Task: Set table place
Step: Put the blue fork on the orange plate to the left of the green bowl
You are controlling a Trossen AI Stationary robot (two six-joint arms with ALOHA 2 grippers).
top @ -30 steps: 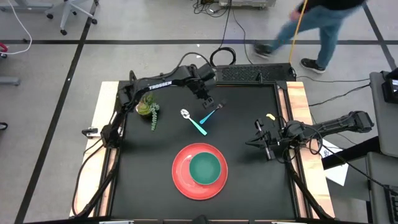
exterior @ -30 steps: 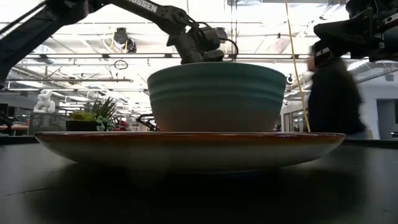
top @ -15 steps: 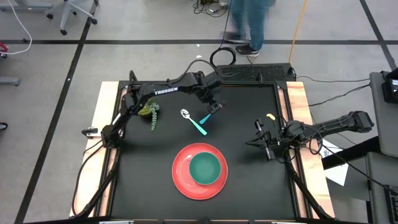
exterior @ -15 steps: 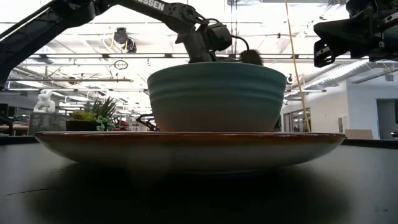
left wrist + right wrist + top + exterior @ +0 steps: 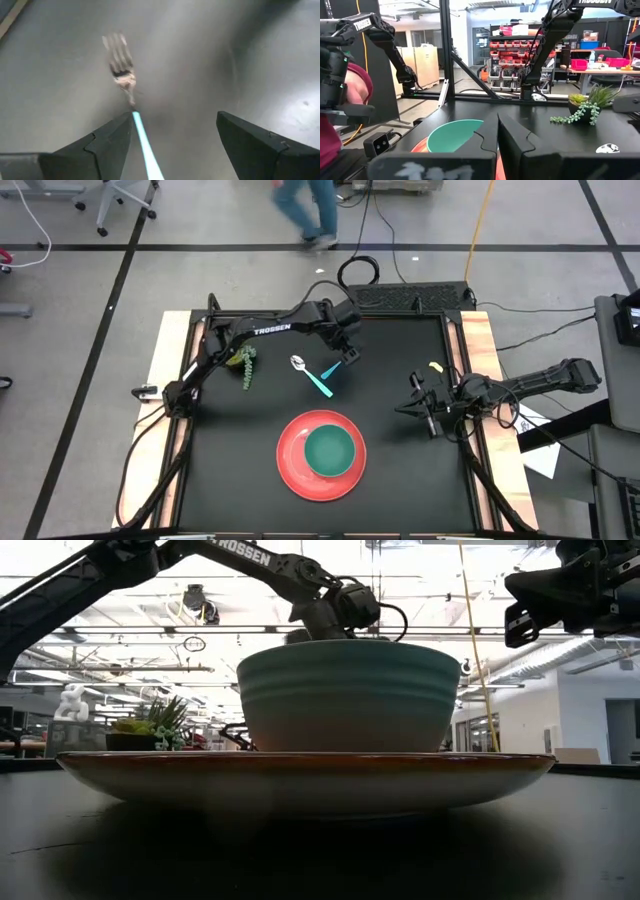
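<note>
Two utensils lie angled towards each other behind the round red plate [image 5: 320, 454]: a blue-handled fork [image 5: 131, 106] and a spoon [image 5: 309, 374]. Left gripper [image 5: 349, 352] hovers over the fork, jaws apart; right gripper [image 5: 421, 404] waits closed. Risk: an off-centre closure could nudge the spoon.

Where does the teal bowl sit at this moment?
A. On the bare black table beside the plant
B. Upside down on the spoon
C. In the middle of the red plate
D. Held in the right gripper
C: the high view shows the teal bowl resting upright inside the rim of the red plate, and the low view shows it standing on the plate.
</note>
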